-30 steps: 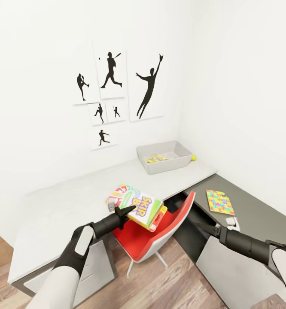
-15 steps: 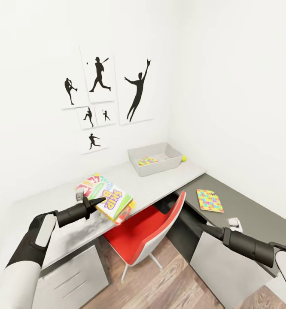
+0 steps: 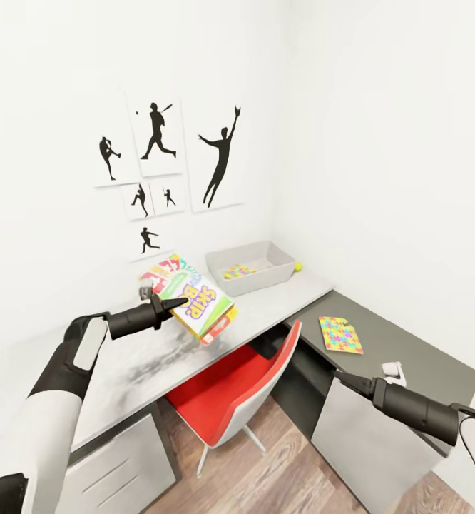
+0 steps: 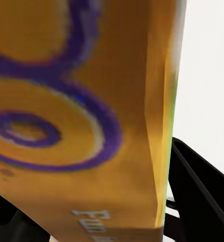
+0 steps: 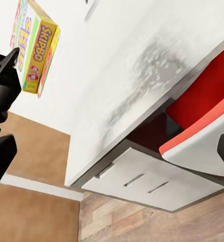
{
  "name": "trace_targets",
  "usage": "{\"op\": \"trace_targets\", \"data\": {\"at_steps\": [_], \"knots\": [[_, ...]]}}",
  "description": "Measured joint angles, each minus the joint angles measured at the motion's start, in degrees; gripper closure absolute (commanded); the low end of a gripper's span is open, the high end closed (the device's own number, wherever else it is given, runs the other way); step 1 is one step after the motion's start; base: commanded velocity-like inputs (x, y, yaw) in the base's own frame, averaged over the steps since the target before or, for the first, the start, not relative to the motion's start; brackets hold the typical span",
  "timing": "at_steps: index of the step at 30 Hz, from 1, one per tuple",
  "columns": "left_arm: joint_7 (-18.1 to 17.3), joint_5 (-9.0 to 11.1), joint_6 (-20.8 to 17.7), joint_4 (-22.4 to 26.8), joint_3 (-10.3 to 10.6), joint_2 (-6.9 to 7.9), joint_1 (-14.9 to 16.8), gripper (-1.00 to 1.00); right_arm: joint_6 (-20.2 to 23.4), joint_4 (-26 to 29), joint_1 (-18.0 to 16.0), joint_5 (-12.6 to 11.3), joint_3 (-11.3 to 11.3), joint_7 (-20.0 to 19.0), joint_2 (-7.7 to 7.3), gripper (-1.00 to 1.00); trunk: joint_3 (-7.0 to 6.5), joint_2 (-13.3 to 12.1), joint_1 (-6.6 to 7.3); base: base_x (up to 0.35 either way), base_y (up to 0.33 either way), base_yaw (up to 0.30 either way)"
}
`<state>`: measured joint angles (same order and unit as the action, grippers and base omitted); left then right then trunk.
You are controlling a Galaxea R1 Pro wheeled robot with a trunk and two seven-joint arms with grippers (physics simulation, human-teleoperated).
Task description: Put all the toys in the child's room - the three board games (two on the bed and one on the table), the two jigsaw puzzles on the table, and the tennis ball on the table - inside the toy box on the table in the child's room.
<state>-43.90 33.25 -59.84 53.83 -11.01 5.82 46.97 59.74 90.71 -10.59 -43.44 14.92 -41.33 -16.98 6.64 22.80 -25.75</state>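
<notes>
My left gripper (image 3: 175, 305) is shut on a yellow, green and red board game (image 3: 192, 300) with big letters, held tilted above the light-grey table (image 3: 266, 303). In the left wrist view the board game (image 4: 76, 116) is very close, with a black finger (image 4: 203, 194) beside it. The toy box (image 3: 266, 253) stands at the table's far end with one jigsaw puzzle (image 3: 238, 271) in it. The tennis ball (image 3: 297, 266) lies on the table just past the toy box. A second jigsaw puzzle (image 3: 339, 334) lies on the dark-grey section. My right gripper (image 3: 346, 380) is open and empty, low at the right; its fingers (image 5: 1, 156) stand wide apart.
A red-and-white swivel chair (image 3: 241, 389) is tucked under the table between my arms. White drawers (image 3: 116, 464) sit under the table's left part and a white cabinet door (image 3: 369, 442) under the dark section. Black baseball silhouettes (image 3: 159, 168) hang on the wall; the floor is wood plank.
The view has turned right, shifting everything leftward. My left arm has lifted the board game higher over the table and closer to the toy box. The right arm has barely moved.
</notes>
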Motion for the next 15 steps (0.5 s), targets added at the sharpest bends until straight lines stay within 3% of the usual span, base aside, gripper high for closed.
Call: {"op": "trace_targets", "data": {"at_steps": [2, 4, 6, 7, 9, 11, 13, 15], "knots": [[0.2, 0.0, 0.5, -0.1, -0.4, -0.69, 0.0, 1.0, 0.0, 0.3, 0.1, -0.1, 1.2, 0.1, 0.15, -1.0, -0.06, 0.0, 0.0, 0.0, 0.0, -0.003], [0.6, 0.2, 0.9, -0.3, -2.0, -2.48, 0.1, 1.0, 0.0, 0.8, 0.2, -2.5, 5.1, 0.1, 0.03, -1.0, -0.09, 0.0, 0.0, 0.0, 0.0, -0.001], [1.3, 0.2, 1.4, -0.5, -5.5, -4.76, 0.1, 1.0, 0.0, 1.0, 0.2, -7.0, 9.0, 0.5, 0.03, -1.0, -0.09, 0.0, 0.0, 0.0, 0.0, 0.0], [2.2, 0.3, 1.8, -0.5, -9.0, -6.51, 0.1, 1.0, 0.0, 1.0, 0.2, -8.7, 10.2, 0.7, 0.03, -1.0, -0.09, 0.0, 0.0, 0.0, 0.0, 0.0], [4.4, 0.0, 2.3, -0.4, -13.7, -9.7, 0.1, 1.0, 0.0, 1.0, -0.2, -9.9, 10.9, 1.0, -0.16, -1.0, -0.1, 0.0, 0.0, 0.0, 0.0, 0.0], [9.4, -0.3, 4.0, -0.4, -16.6, -13.27, 0.0, 1.0, 0.0, 1.0, -1.9, -10.6, 11.3, 1.4, -0.67, -1.0, -0.1, 0.0, 0.0, 0.0, 0.0, 0.0], [14.1, 0.2, 8.0, -0.3, -17.5, -15.69, 0.0, 1.0, 0.0, 0.9, -5.7, -10.9, 11.0, 3.0, -1.14, -1.0, -0.1, 0.0, 0.0, 0.0, 0.0, 0.0], [19.0, 1.6, 12.1, -0.4, -17.5, -15.74, 0.1, 1.0, 0.0, 0.7, -9.8, -11.0, 10.5, 6.5, -1.63, -1.0, -0.1, 0.0, -0.01, 0.0, 0.0, 0.0]]}}
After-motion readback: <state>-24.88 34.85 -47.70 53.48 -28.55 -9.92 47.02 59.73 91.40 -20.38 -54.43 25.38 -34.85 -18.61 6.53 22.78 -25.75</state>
